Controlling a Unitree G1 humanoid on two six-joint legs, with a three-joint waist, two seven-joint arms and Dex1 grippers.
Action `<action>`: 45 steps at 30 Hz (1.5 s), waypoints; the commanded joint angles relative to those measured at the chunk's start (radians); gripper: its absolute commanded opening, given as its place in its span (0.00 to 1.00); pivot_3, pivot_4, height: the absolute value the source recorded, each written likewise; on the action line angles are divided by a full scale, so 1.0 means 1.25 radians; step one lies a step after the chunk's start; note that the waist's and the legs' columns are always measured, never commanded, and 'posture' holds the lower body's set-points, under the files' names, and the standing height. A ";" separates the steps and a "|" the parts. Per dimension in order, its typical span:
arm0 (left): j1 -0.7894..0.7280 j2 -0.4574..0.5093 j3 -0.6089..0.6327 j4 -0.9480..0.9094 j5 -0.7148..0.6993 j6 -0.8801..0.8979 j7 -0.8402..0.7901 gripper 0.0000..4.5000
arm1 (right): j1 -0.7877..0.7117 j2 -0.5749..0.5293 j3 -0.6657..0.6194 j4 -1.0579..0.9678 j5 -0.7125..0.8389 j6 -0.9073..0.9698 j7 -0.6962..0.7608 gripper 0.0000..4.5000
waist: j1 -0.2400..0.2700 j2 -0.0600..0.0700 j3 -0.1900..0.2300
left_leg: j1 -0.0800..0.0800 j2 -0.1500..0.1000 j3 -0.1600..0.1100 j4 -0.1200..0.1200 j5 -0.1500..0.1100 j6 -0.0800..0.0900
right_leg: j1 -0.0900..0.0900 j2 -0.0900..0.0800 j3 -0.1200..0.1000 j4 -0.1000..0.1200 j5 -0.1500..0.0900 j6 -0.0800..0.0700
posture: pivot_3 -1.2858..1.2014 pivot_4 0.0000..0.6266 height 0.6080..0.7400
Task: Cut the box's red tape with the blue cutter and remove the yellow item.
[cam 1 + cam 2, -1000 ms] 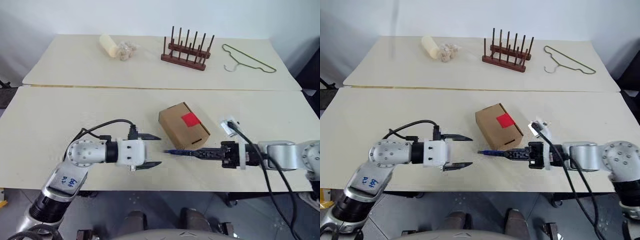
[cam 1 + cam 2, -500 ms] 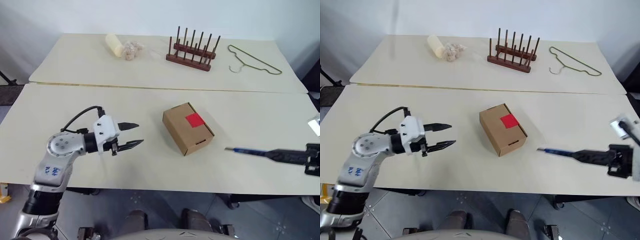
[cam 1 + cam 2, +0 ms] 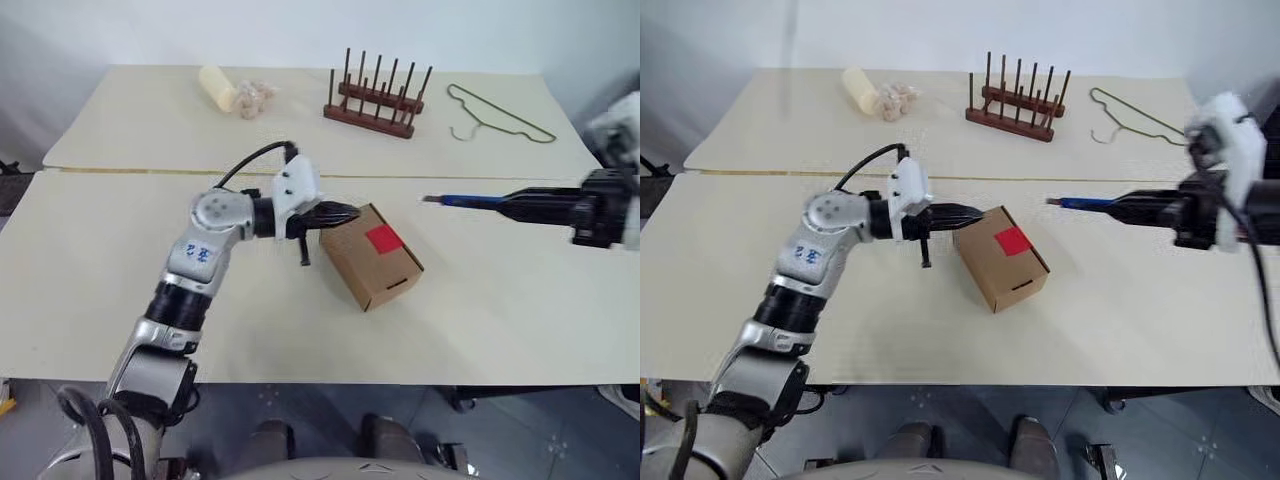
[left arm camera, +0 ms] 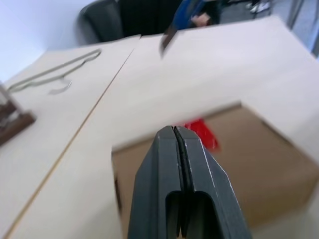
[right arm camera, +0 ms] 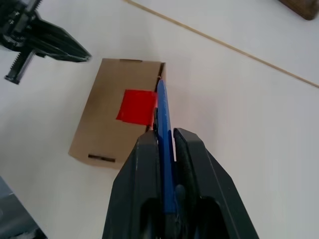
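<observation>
1. My left hand (image 3: 345,213) has its two black fingers pressed together with nothing between them, level, tips at the box's far left corner; whether they touch the cardboard I cannot tell.
2. The box (image 3: 371,258) lies flat near the middle of the near surface (image 3: 80,260), turned at an angle, its flaps shut.
3. The red tape (image 3: 381,238) sits as a square patch on the box's top. In my left wrist view my own fingers (image 4: 182,184) hide part of it.
4. The yellow item cannot be made out anywhere.
5. My right hand (image 3: 515,206) is narrow, clamped on the blue cutter (image 3: 462,200), which slants down above the surface to the right of the box, its dark tip pointing left, apart from the box.
6. In my right wrist view the cutter's rear end is hidden between my fingers (image 5: 133,189).
7. On the far surface stand a cream roll (image 3: 217,87), a wooden peg rack (image 3: 374,99) and a wire hanger (image 3: 495,117).
</observation>
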 commanded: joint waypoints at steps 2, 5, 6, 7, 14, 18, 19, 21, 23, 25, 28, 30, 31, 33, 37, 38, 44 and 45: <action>-0.050 -0.053 -0.039 0.086 0.057 0.061 0.058 0.00 | -0.114 0.111 0.063 -0.008 -0.060 0.010 -0.088 0.03 | -0.002 0.000 0.000 | -0.001 0.000 0.000 0.000 0.000 0.000 | -0.001 0.000 -0.001 0.000 0.000 0.000 | 0.52 0.24 1.00; -0.043 -0.058 -0.055 0.092 0.082 0.089 0.061 0.00 | -0.139 0.158 0.083 -0.013 -0.101 0.025 -0.110 0.03 | 0.002 0.000 0.000 | -0.003 0.000 0.000 0.001 0.000 0.000 | -0.002 0.000 -0.002 0.001 0.000 0.000 | 0.52 0.24 1.00; -0.035 -0.056 -0.063 0.087 0.091 0.086 0.058 0.00 | -0.147 0.175 0.088 -0.011 -0.105 0.035 -0.117 0.03 | 0.003 0.000 0.000 | -0.004 0.000 -0.001 0.001 0.000 0.000 | -0.003 0.000 -0.002 0.001 0.000 0.000 | 0.52 0.24 1.00; -0.029 -0.056 -0.066 0.082 0.094 0.095 0.058 0.00 | -0.155 0.192 0.092 -0.008 -0.107 0.046 -0.124 0.03 | 0.003 0.000 0.000 | -0.004 0.000 -0.001 0.001 0.000 0.000 | -0.003 0.000 -0.002 0.001 0.000 0.000 | 0.52 0.24 1.00; -0.019 -0.061 -0.065 0.069 0.111 0.135 0.081 0.00 | -0.171 0.211 0.140 -0.016 -0.199 0.079 -0.107 0.03 | 0.003 0.000 0.000 | -0.004 0.000 -0.001 0.002 0.000 0.000 | -0.004 -0.001 -0.003 0.003 0.000 0.000 | 0.52 0.24 1.00; -0.008 -0.063 -0.064 0.054 0.109 0.158 0.085 0.00 | -0.173 0.232 0.132 -0.007 -0.216 0.099 -0.087 0.03 | 0.001 0.000 0.000 | -0.004 0.000 -0.001 0.004 0.000 0.000 | -0.004 -0.001 -0.003 0.004 0.000 0.000 | 0.52 0.24 1.00; -0.007 -0.063 -0.065 0.050 0.109 0.162 0.084 0.00 | -0.171 0.237 0.131 -0.009 -0.222 0.100 -0.082 0.03 | 0.002 0.000 0.000 | -0.004 0.000 -0.001 0.004 0.000 0.000 | -0.004 -0.001 -0.002 0.005 0.000 0.000 | 0.52 0.24 1.00; -0.007 -0.062 -0.066 0.045 0.109 0.168 0.082 0.00 | -0.166 0.246 0.124 -0.010 -0.229 0.104 -0.073 0.03 | 0.002 0.000 0.000 | -0.004 0.000 -0.001 0.005 0.000 0.000 | -0.004 -0.001 -0.002 0.005 0.000 0.000 | 0.52 0.24 1.00; -0.008 -0.059 -0.068 0.044 0.111 0.171 0.079 0.00 | -0.156 0.250 0.122 -0.018 -0.234 0.106 -0.062 0.03 | 0.002 0.000 0.000 | -0.004 0.000 -0.001 0.006 0.000 0.000 | -0.004 -0.001 -0.002 0.006 0.000 0.000 | 0.52 0.24 1.00; -0.012 -0.054 -0.068 0.045 0.113 0.173 0.075 0.00 | -0.145 0.259 0.120 -0.024 -0.241 0.110 -0.060 0.03 | 0.002 0.000 0.000 | -0.004 0.000 -0.001 0.006 0.000 0.000 | -0.004 -0.001 -0.002 0.006 0.000 0.000 | 0.52 0.24 1.00; -0.012 -0.050 -0.067 0.038 0.113 0.178 0.071 0.00 | -0.130 0.265 0.118 -0.028 -0.260 0.107 -0.058 0.03 | 0.001 0.000 0.000 | -0.004 0.000 -0.001 0.006 0.000 0.000 | -0.004 -0.001 -0.002 0.007 0.000 0.000 | 0.52 0.24 1.00; -0.008 -0.050 -0.068 0.030 0.111 0.183 0.071 0.00 | -0.125 0.265 0.117 -0.028 -0.272 0.104 -0.054 0.03 | 0.001 0.000 0.000 | -0.004 0.000 -0.001 0.007 0.000 0.000 | -0.004 -0.001 -0.002 0.007 0.000 0.000 | 0.52 0.24 1.00; -0.007 -0.049 -0.068 0.027 0.111 0.186 0.070 0.00 | -0.123 0.265 0.116 -0.029 -0.276 0.103 -0.052 0.03 | 0.001 0.000 0.000 | -0.004 0.000 -0.001 0.007 0.000 0.000 | -0.004 -0.001 -0.002 0.008 0.000 0.000 | 0.52 0.24 1.00; -0.001 -0.048 -0.068 0.014 0.111 0.193 0.070 0.00 | -0.123 0.266 0.111 -0.029 -0.281 0.106 -0.048 0.03 | 0.002 0.000 0.000 | -0.004 0.000 -0.001 0.008 0.000 0.000 | -0.004 -0.001 -0.002 0.008 0.000 0.000 | 0.52 0.24 1.00; 0.007 -0.047 -0.069 0.001 0.111 0.202 0.072 0.00 | -0.125 0.274 0.105 -0.028 -0.292 0.109 -0.042 0.03 | 0.002 0.000 0.000 | -0.004 0.000 -0.001 0.009 0.000 0.000 | -0.004 -0.001 -0.002 0.009 0.000 0.000 | 0.52 0.24 1.00; 0.008 -0.046 -0.069 -0.001 0.111 0.203 0.072 0.00 | -0.127 0.279 0.101 -0.026 -0.294 0.108 -0.040 0.03 | 0.002 0.000 0.000 | -0.004 0.000 -0.001 0.009 0.000 0.000 | -0.004 -0.001 -0.002 0.009 0.000 0.000 | 0.52 0.24 1.00; 0.017 -0.044 -0.069 -0.012 0.112 0.211 0.073 0.00 | -0.156 0.317 0.073 -0.014 -0.293 0.117 -0.043 0.03 | 0.001 0.000 0.000 | -0.004 0.000 -0.001 0.010 0.000 0.000 | -0.004 -0.001 -0.001 0.010 0.000 0.000 | 0.52 0.24 1.00; 0.017 -0.045 -0.069 -0.013 0.111 0.212 0.073 0.00 | -0.158 0.319 0.074 -0.011 -0.299 0.115 -0.044 0.03 | 0.001 0.000 0.000 | -0.004 0.000 -0.001 0.010 0.000 0.000 | -0.004 -0.001 -0.001 0.010 0.000 0.000 | 0.52 0.24 1.00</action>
